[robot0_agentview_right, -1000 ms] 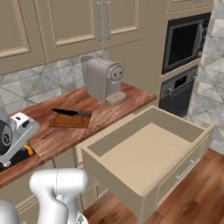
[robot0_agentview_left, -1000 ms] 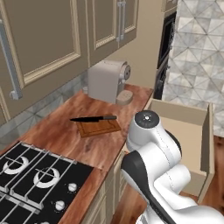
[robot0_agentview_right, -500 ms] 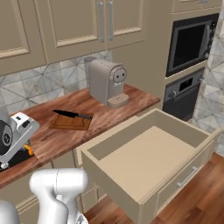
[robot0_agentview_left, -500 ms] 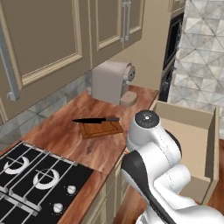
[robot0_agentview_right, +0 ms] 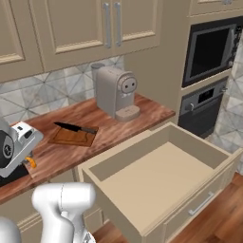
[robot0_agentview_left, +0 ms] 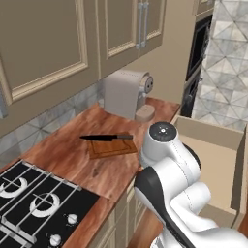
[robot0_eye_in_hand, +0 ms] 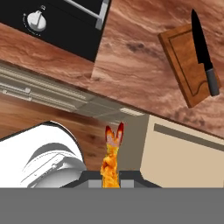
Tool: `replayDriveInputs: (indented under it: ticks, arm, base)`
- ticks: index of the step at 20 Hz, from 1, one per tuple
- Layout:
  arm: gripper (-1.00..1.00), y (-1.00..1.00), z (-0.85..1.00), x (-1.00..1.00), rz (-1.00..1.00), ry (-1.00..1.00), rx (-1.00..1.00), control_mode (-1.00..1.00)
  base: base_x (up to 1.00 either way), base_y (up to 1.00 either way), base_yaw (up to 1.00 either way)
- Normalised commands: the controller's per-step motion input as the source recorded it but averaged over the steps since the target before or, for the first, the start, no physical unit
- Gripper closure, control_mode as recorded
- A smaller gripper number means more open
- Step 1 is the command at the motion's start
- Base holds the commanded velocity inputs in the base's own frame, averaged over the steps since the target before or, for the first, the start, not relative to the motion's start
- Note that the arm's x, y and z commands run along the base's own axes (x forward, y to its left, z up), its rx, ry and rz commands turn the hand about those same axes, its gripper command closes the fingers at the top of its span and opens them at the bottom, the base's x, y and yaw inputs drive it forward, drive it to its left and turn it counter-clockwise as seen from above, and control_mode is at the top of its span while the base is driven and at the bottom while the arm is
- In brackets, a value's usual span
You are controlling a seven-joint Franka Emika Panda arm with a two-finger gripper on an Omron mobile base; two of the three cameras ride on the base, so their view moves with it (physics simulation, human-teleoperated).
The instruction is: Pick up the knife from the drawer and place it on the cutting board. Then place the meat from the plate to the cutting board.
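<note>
Nearest to us, the drawer (robot0_agentview_right: pixel 156 180) stands pulled out from under the surface (robot0_agentview_right: pixel 104 130), and we see nothing lying on its pale tan floor. In the left base view its open box (robot0_agentview_left: pixel 213 160) lies to the right of the cutting board.

We take the cutting board (robot0_agentview_right: pixel 73 136) as our landmark. The knife (robot0_agentview_right: pixel 75 127) lies on it along its far edge, the black blade overhanging the board's left side and the handle toward the drawer; the left base view shows the same knife (robot0_agentview_left: pixel 107 137) on the board (robot0_agentview_left: pixel 112 146). From the hand view we look down at the board (robot0_eye_in_hand: pixel 188 65) with the knife (robot0_eye_in_hand: pixel 203 52) across it.

The tool (robot0_eye_in_hand: pixel 111 173) is pressed together on the meat (robot0_eye_in_hand: pixel 111 157), an orange-yellow lump pinched between its tips, held above the surface's front edge, nearer us than the board. In the right base view the hand (robot0_agentview_right: pixel 14 147) sits left of the board, with an orange bit (robot0_agentview_right: pixel 31 162) beneath it. The white arm (robot0_agentview_left: pixel 167 160) bends up in front of the board.

Beyond the board a coffee machine (robot0_agentview_right: pixel 115 91) stands against the tiled wall. Left of the board lies the black hob (robot0_agentview_left: pixel 34 203).
</note>
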Motion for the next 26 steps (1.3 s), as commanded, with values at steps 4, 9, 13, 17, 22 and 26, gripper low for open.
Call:
replayDriveInputs:
  ticks: [4, 9, 13, 17, 22, 26]
  arm:
    - [1.00, 0.00, 0.00, 0.00, 0.00, 0.00, 0.00, 1.00]
    - [1.00, -0.13, 0.00, 0.34, 0.06, 0.00, 0.02, -1.00]
    - [1.00, -0.10, 0.00, 0.48, 0.04, 0.00, 0.02, -1.00]
    - [1.00, -0.01, 0.00, 0.63, 0.01, 0.01, 0.00, -1.00]
    - [1.00, 0.05, -0.06, 0.70, 0.00, 0.03, 0.00, -1.00]
    - [1.00, 0.09, -0.14, 0.63, 0.00, 0.04, 0.00, -1.00]
  base:
    - [0.28, -0.17, 0.08]
    - [0.00, 0.00, 0.00]
    - [0.00, 0.00, 0.00]
    - [0.00, 0.00, 0.00]
    - [0.00, 0.00, 0.00]
    - [0.00, 0.00, 0.00]
